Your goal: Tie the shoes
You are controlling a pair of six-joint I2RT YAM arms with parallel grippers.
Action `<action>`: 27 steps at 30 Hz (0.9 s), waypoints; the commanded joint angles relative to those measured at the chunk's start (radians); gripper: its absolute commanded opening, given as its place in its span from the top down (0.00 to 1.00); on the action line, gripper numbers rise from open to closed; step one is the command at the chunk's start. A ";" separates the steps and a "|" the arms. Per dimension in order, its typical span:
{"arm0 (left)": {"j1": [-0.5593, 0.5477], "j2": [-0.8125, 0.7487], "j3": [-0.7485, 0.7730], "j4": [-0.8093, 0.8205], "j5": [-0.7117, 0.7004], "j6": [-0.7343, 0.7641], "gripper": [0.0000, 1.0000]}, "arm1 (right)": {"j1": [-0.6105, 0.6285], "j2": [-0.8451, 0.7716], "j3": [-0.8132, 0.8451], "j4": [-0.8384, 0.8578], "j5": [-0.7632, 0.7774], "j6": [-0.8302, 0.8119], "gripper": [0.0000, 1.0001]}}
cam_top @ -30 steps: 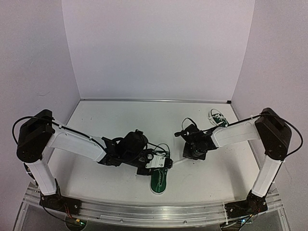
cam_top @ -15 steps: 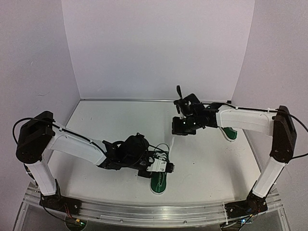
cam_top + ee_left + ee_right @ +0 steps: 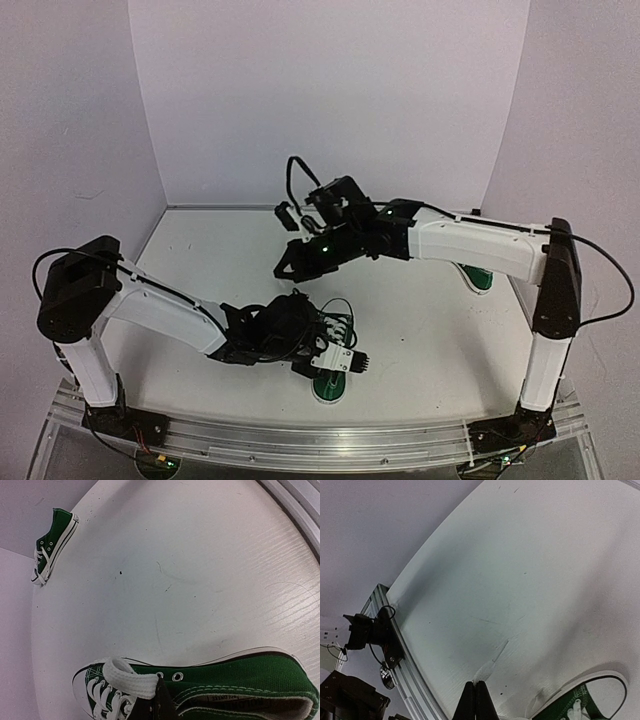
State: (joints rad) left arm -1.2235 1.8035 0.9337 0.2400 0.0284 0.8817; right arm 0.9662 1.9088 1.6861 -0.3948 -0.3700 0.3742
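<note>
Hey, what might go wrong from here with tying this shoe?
The left gripper pinches the white lace of the near shoe. Nothing pins that shoe, so a pull may drag it. The right gripper is shut with no lace seen in it, so it may hold no end.

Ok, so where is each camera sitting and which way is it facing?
Top external: above and behind the bases, looking down on the table; both arms, the left gripper and right gripper show.
Left wrist: low, looking across the table over the near shoe to the far shoe; its closed fingertips seem to pinch the lace.
Right wrist: raised mid-table, facing the front rail; its shut fingertips show.
Shared: top and left wrist both show both shoes.
</note>
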 commanded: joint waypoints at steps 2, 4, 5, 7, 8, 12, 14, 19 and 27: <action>-0.023 0.017 -0.004 0.035 -0.011 0.021 1.00 | 0.058 0.082 0.108 -0.046 -0.108 -0.047 1.00; -0.024 0.021 -0.004 0.035 -0.013 0.022 1.00 | 0.078 0.102 0.128 -0.056 -0.124 -0.049 1.00; -0.025 0.022 -0.004 0.035 -0.014 0.022 1.00 | 0.085 0.111 0.135 -0.060 -0.131 -0.048 1.00; -0.028 0.026 -0.005 0.036 -0.015 0.023 1.00 | 0.093 0.123 0.149 -0.062 -0.156 -0.037 1.00; -0.029 0.028 -0.005 0.036 -0.016 0.024 1.00 | 0.095 0.127 0.152 -0.062 -0.171 -0.029 1.00; -0.034 0.035 -0.003 0.035 -0.019 0.030 1.00 | 0.095 0.133 0.156 -0.062 -0.208 0.002 1.00; -0.037 0.039 -0.002 0.036 -0.029 0.037 1.00 | 0.096 0.135 0.153 -0.062 -0.217 0.019 1.00; -0.055 0.064 0.005 0.033 -0.096 0.069 1.00 | 0.095 0.149 0.160 -0.061 -0.247 0.061 1.00; -0.066 0.070 0.011 0.024 -0.122 0.083 1.00 | 0.096 0.158 0.148 -0.063 -0.275 0.099 1.00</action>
State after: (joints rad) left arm -1.2751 1.8545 0.9337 0.2707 -0.0907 0.9471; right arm 1.0565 2.0557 1.8065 -0.4515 -0.6115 0.4463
